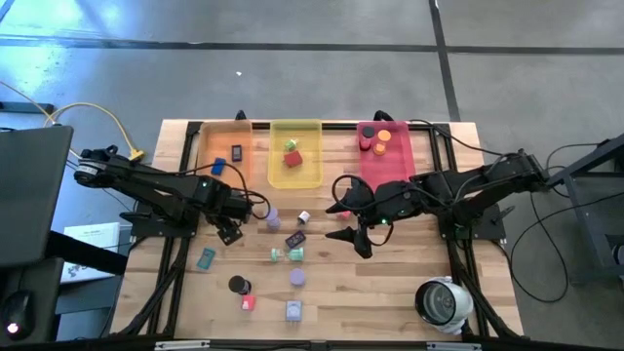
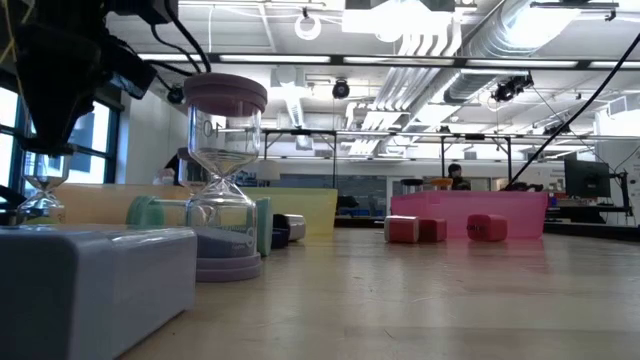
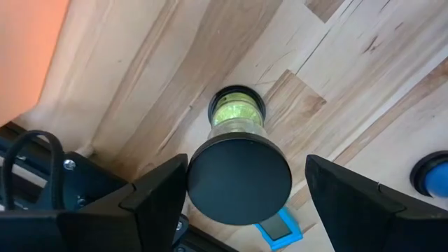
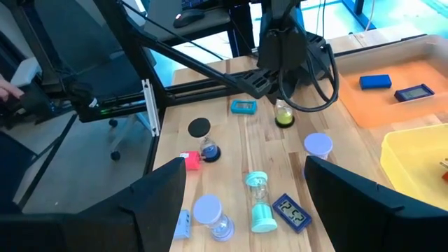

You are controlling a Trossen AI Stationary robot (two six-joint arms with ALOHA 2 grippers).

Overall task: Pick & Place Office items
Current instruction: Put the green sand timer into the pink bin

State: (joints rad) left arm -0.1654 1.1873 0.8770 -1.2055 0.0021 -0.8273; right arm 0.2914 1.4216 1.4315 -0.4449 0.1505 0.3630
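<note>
Left half of the table, in front of the orange tray (image 1: 209,148). We see the left gripper (image 3: 245,168) directly above a black-capped hourglass (image 3: 239,178) with green sand. Its fingers (image 3: 157,192) are spread, one on each side of the top cap, and we see no contact. The hourglass stands upright: its long axis is vertical and the top cap faces the wrist.

A teal flat timer (image 1: 206,258) lies near it. Toward the table's middle we note a dark digital timer (image 1: 295,239) and a teal hourglass (image 1: 286,254) lying on its side, long axis across the table. A lavender hourglass (image 1: 297,279) stands upright. None of these blocks the fingers.

The right gripper (image 1: 353,239) waits over mid-table, jaws apart.
</note>
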